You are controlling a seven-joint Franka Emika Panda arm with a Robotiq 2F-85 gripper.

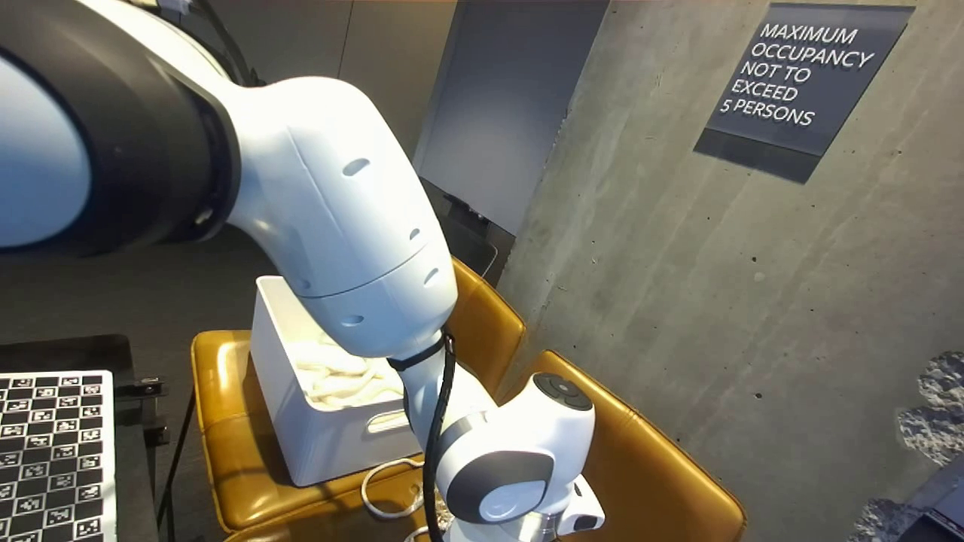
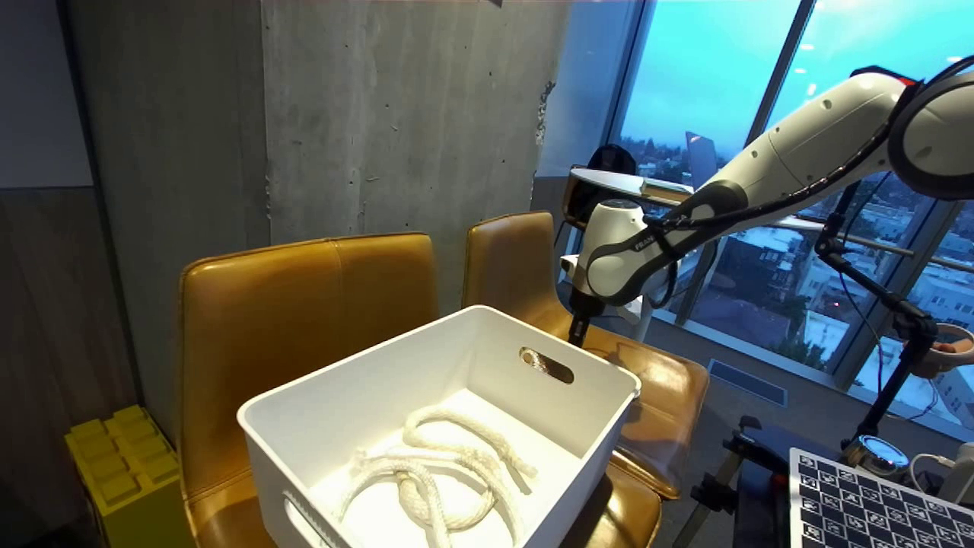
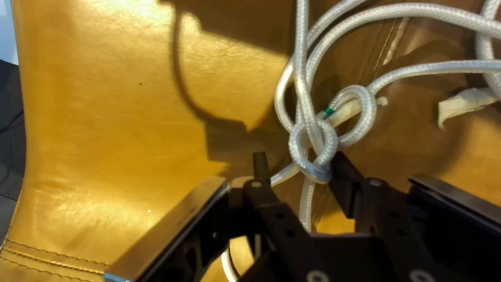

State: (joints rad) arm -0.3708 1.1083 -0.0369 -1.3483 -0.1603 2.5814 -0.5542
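The work surface was the seat of a tan, leather-like chair (image 3: 117, 156), glossy under strong light, with rows of stitching at 8 o'clock in the wrist view. A white braided rope (image 3: 312, 121) lay over this seat; its knot was at the fingertips, and most of its strands ran off between 12 and 3 o'clock. The tool (image 3: 300, 166) stood with its jaws apart and the knot in the gap, beside the 3 o'clock finger; contact could not be confirmed.

At 6 o'clock in an exterior view, a white bin (image 2: 396, 388) stood on an adjacent chair (image 2: 312, 304) and contained a thick pale cord (image 2: 417, 498). A concrete wall (image 1: 678, 301) filled the 3 o'clock side in an exterior view. Tall windows (image 2: 700, 84) stood at 2 o'clock and a yellow studded block (image 2: 144, 514) at 8 o'clock in an exterior view.

Markings: the dark wall sign (image 1: 798, 83), at 2 o'clock in an exterior view, read "MAXIMUM OCCUPANCY NOT TO EXCEED 5 PERSONS". The arm (image 2: 799, 152) bore partly covered lettering, of which "FRAN" was legible. A board (image 1: 53, 459) at 8 o'clock in an exterior view carried a black-and-white grid of square codes
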